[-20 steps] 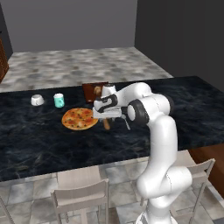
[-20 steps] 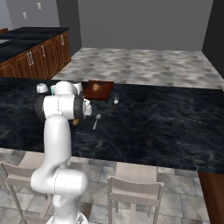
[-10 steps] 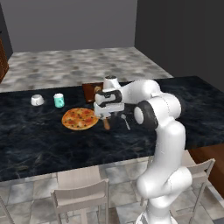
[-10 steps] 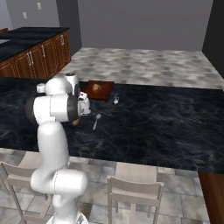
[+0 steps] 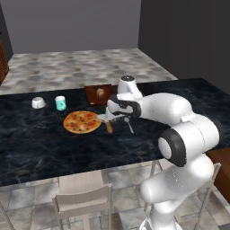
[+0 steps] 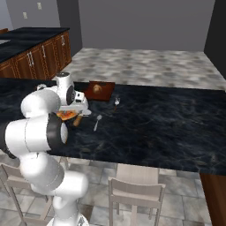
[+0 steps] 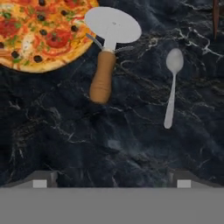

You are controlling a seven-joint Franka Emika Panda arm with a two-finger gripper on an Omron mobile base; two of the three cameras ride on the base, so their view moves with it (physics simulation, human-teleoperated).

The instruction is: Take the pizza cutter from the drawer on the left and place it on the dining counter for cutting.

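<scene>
Now that the pizza cutter (image 7: 108, 52) lies on the counter (image 7: 131, 144), just beside the pizza (image 7: 39, 30), the tool (image 5: 113, 117), fingers apart and empty, should lift straight up without bumping it.

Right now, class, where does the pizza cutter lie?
The pizza cutter lies flat on the dining counter, wheel at the pizza's edge, with the spoon beside it on the other side.
</scene>
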